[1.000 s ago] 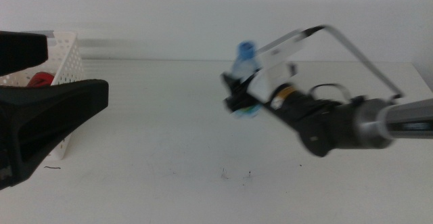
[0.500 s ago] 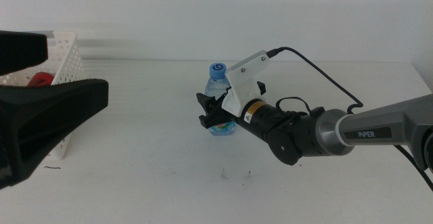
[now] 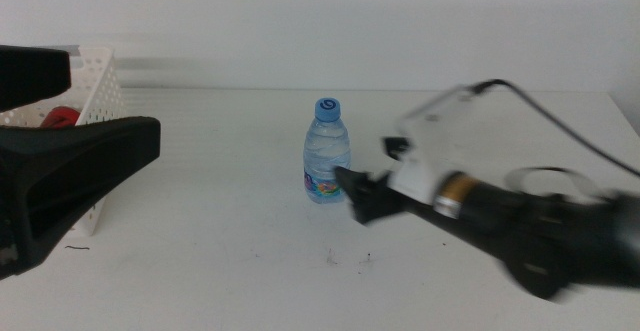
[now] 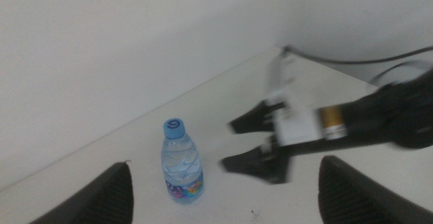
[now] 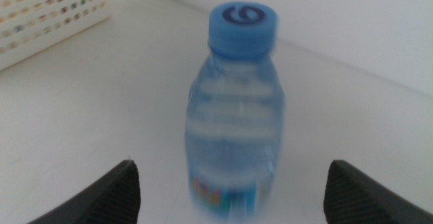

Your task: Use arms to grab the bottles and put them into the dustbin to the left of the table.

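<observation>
Water bottle (image 3: 327, 152) stood upright on desk (image 3: 230, 221); right tool (image 3: 358, 195) spread, just beside it; left tool (image 4: 223, 183) spread, apart

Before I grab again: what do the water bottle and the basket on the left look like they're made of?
The water bottle looks like thin clear plastic: you can see through its ribbed walls, and it has an opaque blue cap and a printed label near the base. The basket looks like rigid white plastic, matte, with rows of round moulded holes in its walls. The right pincer is open and apart from the bottle.
</observation>
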`<action>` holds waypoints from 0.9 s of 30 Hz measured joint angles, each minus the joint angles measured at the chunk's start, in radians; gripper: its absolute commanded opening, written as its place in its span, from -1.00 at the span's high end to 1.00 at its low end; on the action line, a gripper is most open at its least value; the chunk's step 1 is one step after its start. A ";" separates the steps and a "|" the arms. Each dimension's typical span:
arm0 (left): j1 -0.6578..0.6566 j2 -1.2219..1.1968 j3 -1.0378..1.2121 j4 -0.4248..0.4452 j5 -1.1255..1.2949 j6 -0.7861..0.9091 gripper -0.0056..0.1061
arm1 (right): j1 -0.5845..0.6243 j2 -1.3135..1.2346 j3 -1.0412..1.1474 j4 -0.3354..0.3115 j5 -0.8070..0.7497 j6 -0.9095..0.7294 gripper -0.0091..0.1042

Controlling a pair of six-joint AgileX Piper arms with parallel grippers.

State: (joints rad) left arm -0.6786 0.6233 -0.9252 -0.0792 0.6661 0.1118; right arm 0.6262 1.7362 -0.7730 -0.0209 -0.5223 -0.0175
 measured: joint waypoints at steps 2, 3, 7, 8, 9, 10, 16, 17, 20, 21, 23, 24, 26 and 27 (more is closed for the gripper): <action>0.000 0.000 0.000 0.000 0.000 0.000 -0.78 | 0.000 -0.144 0.061 0.000 0.099 0.025 -0.71; 0.000 0.000 0.000 0.000 0.000 0.000 -0.78 | 0.000 -0.232 0.076 0.000 0.200 0.040 -0.69; 0.000 0.000 0.000 0.000 0.000 0.000 -0.78 | 0.000 -0.535 0.027 0.000 0.686 0.066 -0.61; 0.000 0.000 0.000 0.000 0.000 0.000 -0.78 | 0.000 -0.600 0.002 0.000 0.764 0.069 -0.61; 0.000 0.000 0.000 0.000 0.000 0.000 -0.78 | 0.000 -0.659 -0.022 0.000 0.857 0.069 -0.61; 0.000 0.000 0.000 0.000 0.000 0.000 -0.78 | 0.000 -0.713 -0.046 0.000 0.904 0.069 -0.61; 0.000 0.000 0.000 0.000 0.000 0.000 -0.78 | 0.000 -0.903 -0.241 -0.008 1.200 0.066 -0.61; 0.000 0.000 0.000 0.000 0.000 0.000 -0.78 | 0.000 -0.910 -0.275 -0.018 1.257 0.066 -0.61; 0.000 0.000 0.000 0.000 0.000 0.000 -0.78 | 0.000 -0.910 -0.368 -0.049 1.362 0.062 -0.61; 0.000 0.000 0.000 0.000 0.000 0.000 -0.78 | 0.000 -0.910 -0.380 -0.055 1.378 0.062 -0.61; 0.000 0.000 0.000 0.000 0.000 0.000 -0.78 | 0.000 -0.909 -0.388 -0.066 1.394 0.062 -0.61; 0.000 0.000 0.000 0.000 0.000 0.000 -0.78 | 0.000 -0.908 -0.388 -0.068 1.399 0.062 -0.61; 0.000 0.000 0.000 0.000 0.000 0.000 -0.78 | 0.000 -0.904 -0.388 -0.071 1.403 0.062 -0.61; 0.000 0.000 0.000 0.000 0.000 0.000 -0.78 | 0.000 -0.901 -0.388 -0.071 1.403 0.062 -0.61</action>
State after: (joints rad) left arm -0.6786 0.6233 -0.9252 -0.0792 0.6661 0.1118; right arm 0.6262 0.8348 -1.1613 -0.0922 0.8811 0.0447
